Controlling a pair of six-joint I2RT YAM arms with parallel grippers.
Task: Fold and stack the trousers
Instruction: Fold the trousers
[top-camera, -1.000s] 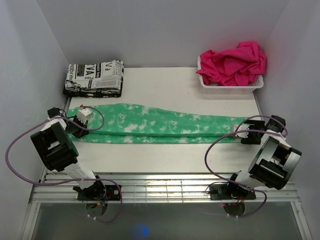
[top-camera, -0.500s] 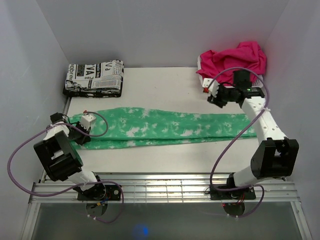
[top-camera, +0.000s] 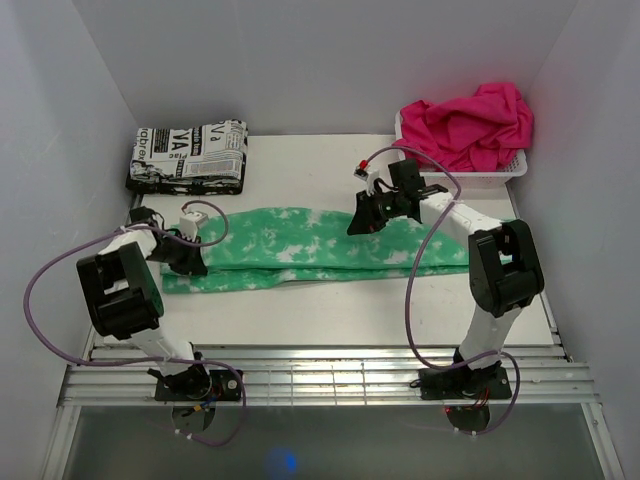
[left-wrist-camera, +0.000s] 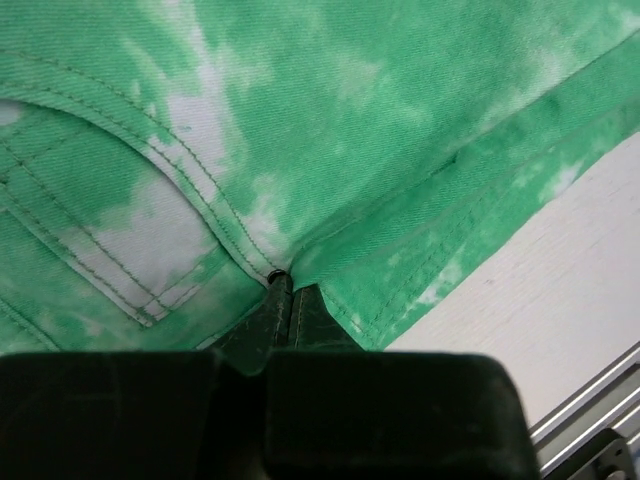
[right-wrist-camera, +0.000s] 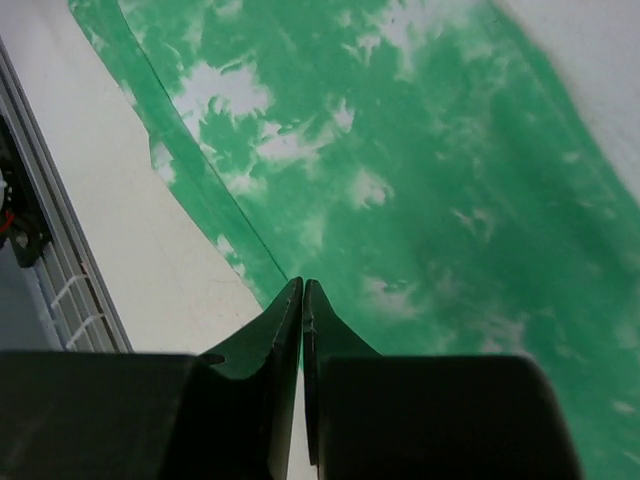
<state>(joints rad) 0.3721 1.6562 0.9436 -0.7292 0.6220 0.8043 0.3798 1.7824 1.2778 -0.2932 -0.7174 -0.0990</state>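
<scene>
The mint-green, white-blotched trousers (top-camera: 300, 250) lie flat across the middle of the table, waist end to the left. My left gripper (top-camera: 190, 252) sits low at that waist end. In the left wrist view it (left-wrist-camera: 290, 290) is shut on the trousers (left-wrist-camera: 400, 120), pinching a pucker of cloth beside a pocket seam. My right gripper (top-camera: 358, 222) hovers over the trousers' upper middle. Seen from the right wrist, it (right-wrist-camera: 302, 285) is shut, no cloth shows between the tips, and the trousers (right-wrist-camera: 420, 150) lie flat below.
A folded black-and-white newsprint cloth (top-camera: 190, 155) lies at the back left. A white basket (top-camera: 470, 178) at the back right holds bunched hot-pink cloth (top-camera: 465, 125). White walls close in three sides. A slatted metal rail (top-camera: 320, 375) runs along the near edge.
The right arm left the trousers' right end, passed by the basket, and now hangs over their middle with its jaws closed. The trousers span less width. The left gripper shifted slightly right.
</scene>
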